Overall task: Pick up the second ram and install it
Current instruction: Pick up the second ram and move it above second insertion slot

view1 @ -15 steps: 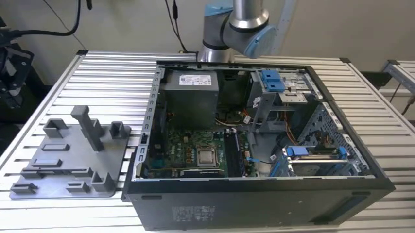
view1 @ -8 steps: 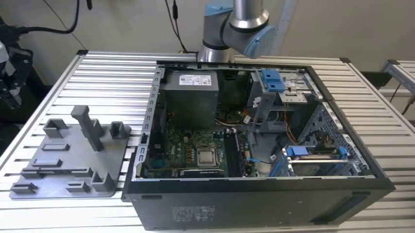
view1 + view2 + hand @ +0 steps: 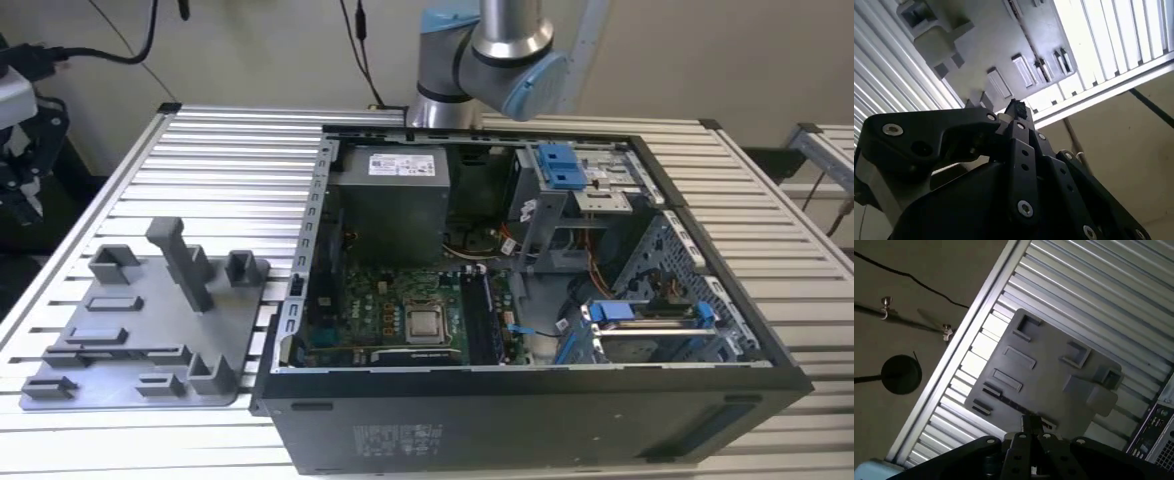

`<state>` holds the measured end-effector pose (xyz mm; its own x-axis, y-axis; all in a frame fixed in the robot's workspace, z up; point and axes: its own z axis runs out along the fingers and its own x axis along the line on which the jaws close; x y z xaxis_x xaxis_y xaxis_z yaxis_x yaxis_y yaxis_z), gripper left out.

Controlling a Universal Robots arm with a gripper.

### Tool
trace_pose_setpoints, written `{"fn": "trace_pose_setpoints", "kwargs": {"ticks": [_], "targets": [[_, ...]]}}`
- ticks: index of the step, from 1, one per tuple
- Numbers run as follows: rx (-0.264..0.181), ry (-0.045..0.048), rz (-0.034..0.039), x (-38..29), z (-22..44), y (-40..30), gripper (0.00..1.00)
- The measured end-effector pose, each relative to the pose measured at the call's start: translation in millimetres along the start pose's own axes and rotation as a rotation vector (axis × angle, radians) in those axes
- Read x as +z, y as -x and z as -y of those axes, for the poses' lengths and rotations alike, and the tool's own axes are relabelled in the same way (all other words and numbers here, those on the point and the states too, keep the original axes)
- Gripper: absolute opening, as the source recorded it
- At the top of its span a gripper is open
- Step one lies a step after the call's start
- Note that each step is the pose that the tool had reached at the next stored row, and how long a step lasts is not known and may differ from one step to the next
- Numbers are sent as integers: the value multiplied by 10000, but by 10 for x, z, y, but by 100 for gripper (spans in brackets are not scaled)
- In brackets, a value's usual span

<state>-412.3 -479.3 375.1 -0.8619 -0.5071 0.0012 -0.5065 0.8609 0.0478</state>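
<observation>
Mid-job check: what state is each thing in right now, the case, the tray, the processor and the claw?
computer case: lying on its side, side panel off, inside exposed.
grey tray: flat on the slatted table, beside the case at the exterior view's left.
processor chip: seated in its socket on the board.
claw: above the grey tray, as seen in both wrist views.

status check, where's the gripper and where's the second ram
Gripper hanging above grey tray. Likely second ram, a thin dark strip lying in the tray, just beneath it. Nothing between gripper and tray.
</observation>
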Motion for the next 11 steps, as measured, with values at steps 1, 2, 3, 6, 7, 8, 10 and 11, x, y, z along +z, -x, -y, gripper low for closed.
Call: {"fn": "trace_pose_setpoints", "kwargs": {"ticks": [1, 2, 3, 6, 7, 8, 10, 11], "targets": [[-185, 0, -9, 1, 0, 0, 11], [-364, -1, -18, 1, 0, 0, 11], [-550, -1, -27, 1, 0, 0, 11], [-1089, -2, -53, 4, 0, 0, 11], [-1269, -2, -61, 4, 0, 0, 11], [-1449, -4, -69, 5, 1, 0, 11], [-1809, -7, -87, 6, 1, 0, 11], [-1987, -10, -95, 7, 1, 0, 11]]}}
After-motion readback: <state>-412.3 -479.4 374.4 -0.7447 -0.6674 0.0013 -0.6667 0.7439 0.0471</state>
